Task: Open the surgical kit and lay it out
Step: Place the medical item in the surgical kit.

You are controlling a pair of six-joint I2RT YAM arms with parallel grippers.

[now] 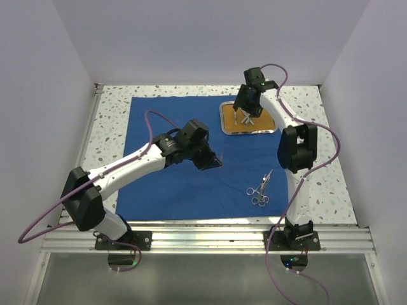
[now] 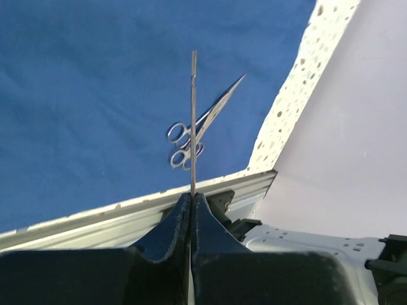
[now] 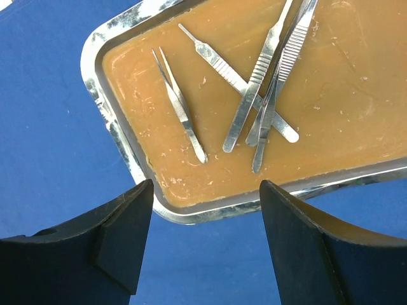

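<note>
The royal-blue cloth wrap (image 1: 172,184) lies spread flat on the table. The steel tray (image 1: 224,121) with an orange-brown inside sits at its far right. The right wrist view shows its rim (image 3: 121,152) and several tweezers and forceps (image 3: 180,108) inside. My right gripper (image 3: 206,187) is open and empty, hovering over the tray's near edge (image 1: 244,115). My left gripper (image 1: 217,162) is shut on a thin silver instrument (image 2: 193,121), seen edge-on, held above the cloth's middle. Two ring-handled scissors or forceps (image 1: 259,189) lie on the cloth at the near right, also in the left wrist view (image 2: 205,124).
The speckled tabletop (image 1: 321,146) shows around the cloth. An aluminium rail (image 1: 210,238) runs along the near edge. White walls close in the left, right and far sides. The right arm's elbow (image 1: 297,147) stands over the cloth's right edge.
</note>
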